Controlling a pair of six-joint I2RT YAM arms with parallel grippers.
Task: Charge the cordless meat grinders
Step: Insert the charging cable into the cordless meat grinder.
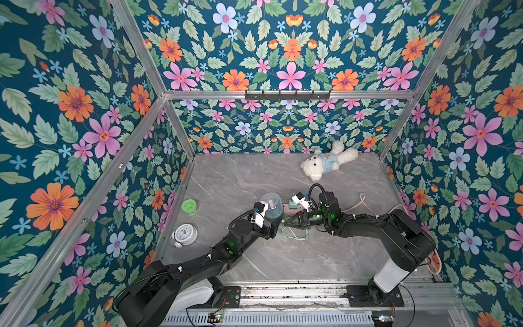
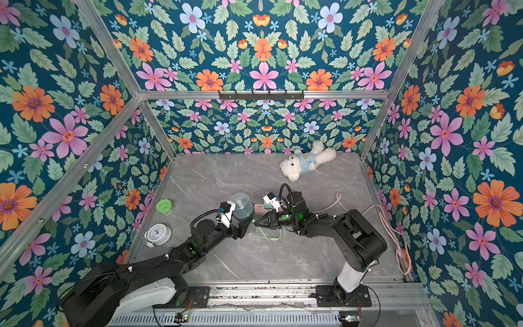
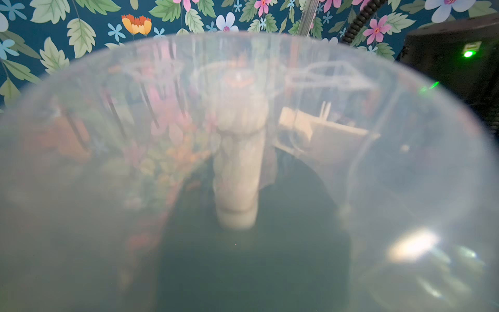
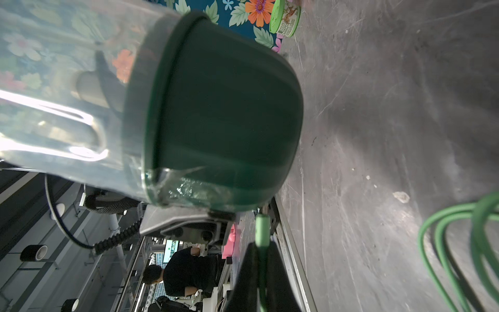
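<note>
We count one cordless meat grinder (image 1: 272, 208), and it sits between the jaws of the left claw (image 1: 275, 224), which stand wide around its dark green base (image 4: 221, 113) and appear to clasp it. The clear dome (image 3: 243, 162) fills the left wrist view. The right claw (image 4: 261, 248) is pinched closed on the plug (image 4: 262, 229) of the one green charging cable (image 1: 294, 233), just beside the grinder's base; the cable's loops lie on the surface (image 1: 311, 260) under that claw.

We judge the dome smooth, slippery and easy to crack, and the base stiffer and heavier, so the base is the place to hold.

Well apart from both claws: one green jar (image 1: 189, 205), one alarm clock (image 1: 185, 234), one teddy bear (image 1: 325, 164).
</note>
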